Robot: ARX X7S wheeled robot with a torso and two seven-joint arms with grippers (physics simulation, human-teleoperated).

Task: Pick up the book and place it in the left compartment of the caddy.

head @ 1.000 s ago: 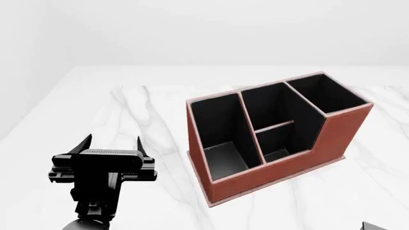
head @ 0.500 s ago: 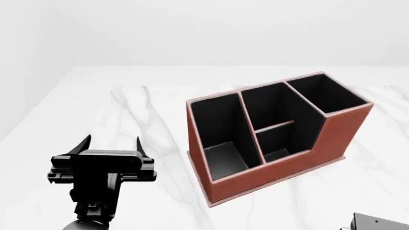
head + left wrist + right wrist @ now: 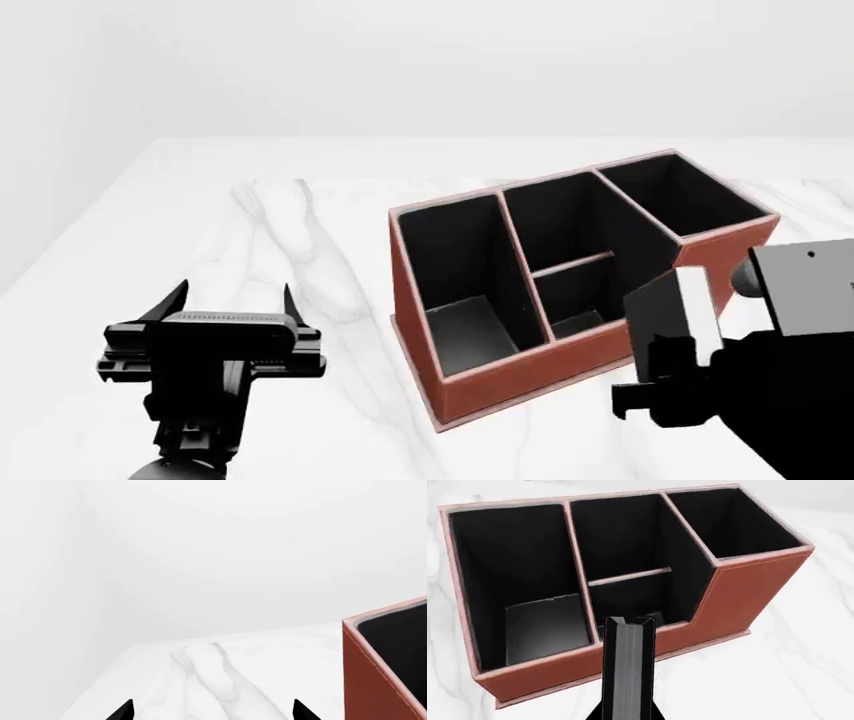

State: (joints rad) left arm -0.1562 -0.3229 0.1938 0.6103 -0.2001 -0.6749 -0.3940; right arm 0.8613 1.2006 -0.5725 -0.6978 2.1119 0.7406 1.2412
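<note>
Risen into the head view at lower right since half a second ago: the right gripper (image 3: pixel 667 385), then only a sliver at the frame's bottom edge. Unchanged on the left.

Far left: bare worktop (image 3: pixel 267 220), white marble with grey veins, its left edge running back toward a plain white wall (image 3: pixel 400 60). Open room there on every side. Low over it, the left gripper (image 3: pixel 232 300), fingers spread wide with nothing between them; in its wrist view only two black tips showing (image 3: pixel 213 712), marble ahead, and one corner of the caddy (image 3: pixel 367 680) off to its right.

Next, a clear strip of marble between that gripper and the caddy (image 3: pixel 561 365), set at an angle on the worktop. Nearest that strip, the left compartment (image 3: pixel 454 270): long, undivided, black-lined, mouth open, only a grey floor visible inside. Seen from the right wrist, the same slot (image 3: pixel 520 580) just as bare. Beyond it two short slots split by a divider, then the taller square slot at the stepped end.

Right: the book (image 3: pixel 658 305), pinched upright in the right gripper, dark cover and white page edge showing, in front of the caddy's near wall by the step, outside every compartment. From the wrist, edge-on as a dark strip (image 3: pixel 627 670), its top end overlapping the near short slot's wall. Beyond the caddy's right end (image 3: pixel 740 595), more open marble (image 3: pixel 800 670).
</note>
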